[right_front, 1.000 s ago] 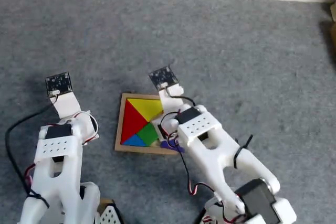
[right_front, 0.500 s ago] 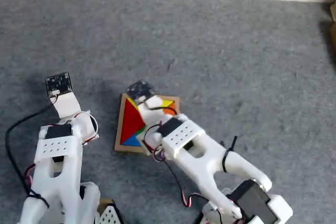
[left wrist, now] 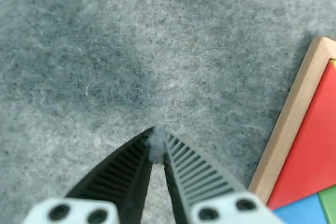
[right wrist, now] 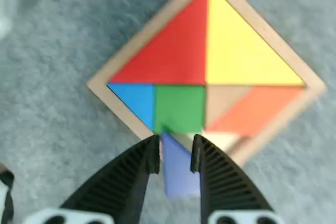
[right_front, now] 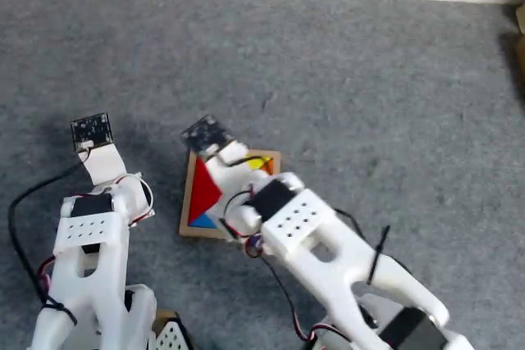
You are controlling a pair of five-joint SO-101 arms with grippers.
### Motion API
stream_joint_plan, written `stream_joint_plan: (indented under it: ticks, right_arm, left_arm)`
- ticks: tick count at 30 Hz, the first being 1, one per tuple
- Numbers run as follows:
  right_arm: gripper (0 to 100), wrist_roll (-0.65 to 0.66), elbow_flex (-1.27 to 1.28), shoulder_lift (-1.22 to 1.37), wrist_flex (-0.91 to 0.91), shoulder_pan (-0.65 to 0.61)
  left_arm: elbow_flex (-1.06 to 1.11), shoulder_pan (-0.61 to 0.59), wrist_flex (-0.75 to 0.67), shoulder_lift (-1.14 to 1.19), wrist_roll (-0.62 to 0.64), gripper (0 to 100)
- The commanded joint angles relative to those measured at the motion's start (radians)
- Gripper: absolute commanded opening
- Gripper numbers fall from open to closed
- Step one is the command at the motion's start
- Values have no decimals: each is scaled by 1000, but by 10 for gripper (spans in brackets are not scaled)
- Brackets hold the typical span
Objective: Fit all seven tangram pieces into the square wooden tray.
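The square wooden tray [right wrist: 148, 29] holds a red triangle [right wrist: 173, 45], a yellow triangle [right wrist: 239, 45], a blue triangle [right wrist: 134, 98], a green square [right wrist: 179, 106], a tan triangle [right wrist: 223, 100] and an orange piece [right wrist: 252, 108]. My right gripper [right wrist: 175, 145] is shut on a purple piece [right wrist: 178, 174] that hangs over the tray's near rim, beside the green square. In the high view the right arm [right_front: 299, 219] lies across the tray [right_front: 185, 202]. My left gripper [left wrist: 158, 139] is shut on nothing, low over the carpet just beside the tray's rim [left wrist: 291, 124].
Grey carpet [right_front: 369, 79] surrounds the tray on all sides. The left arm [right_front: 90, 227] stands a short way from the tray's left edge. A pale bare patch of tray floor [right wrist: 223, 141] shows beside the purple piece.
The right arm has swung left across the tray and now hides most of it in the high view. The left arm has not moved.
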Motion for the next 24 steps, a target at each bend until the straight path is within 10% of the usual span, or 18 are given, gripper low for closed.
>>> stream_joint_plan:
  ticks: [1,24]
  right_arm:
    - [105,2,-56,-111,102,79]
    - [105,-60,196,-96,-12,87]
  left_arm:
    - [-4,-7,-12,-28,-11,9]
    - [-4,-8,-12,-28,-11,8]
